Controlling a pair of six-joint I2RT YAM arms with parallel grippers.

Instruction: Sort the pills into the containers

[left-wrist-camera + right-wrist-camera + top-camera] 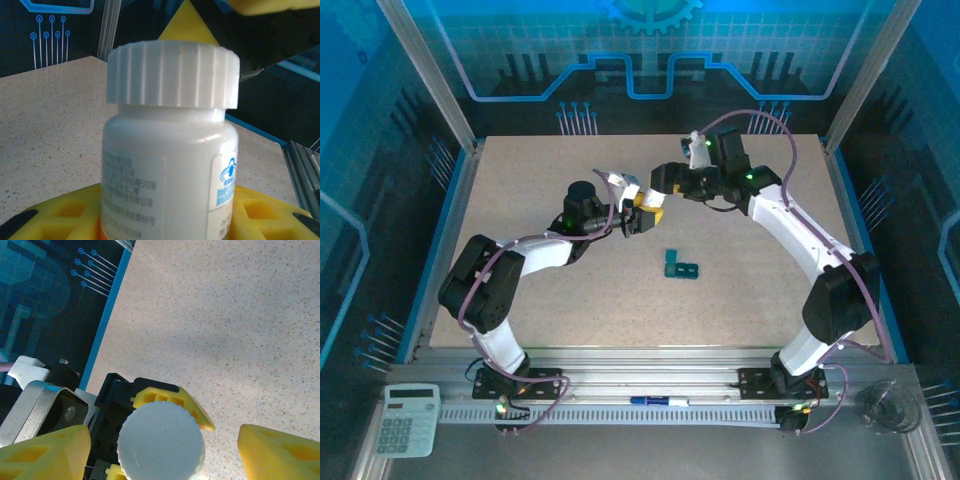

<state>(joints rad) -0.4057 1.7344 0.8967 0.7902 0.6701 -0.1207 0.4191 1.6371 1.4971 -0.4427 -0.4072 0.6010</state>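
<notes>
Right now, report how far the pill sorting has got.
Done: the left gripper grips the white pill bottle. In hand: the right gripper hangs open astride the ribbed cap, which is on. To do: uncapping, then filling the teal pill box on the table, apart from both arms.

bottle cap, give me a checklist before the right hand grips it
1. Bottle gripped upright by left hand: ok
2. Cap on bottle: ok
3. Right hand open, a finger each side of cap: ok
4. Cap roughly centred between those fingers: ok
5. Pill box on table, apart from both arms: ok
6. Pills inside bottle: cannot tell
</notes>
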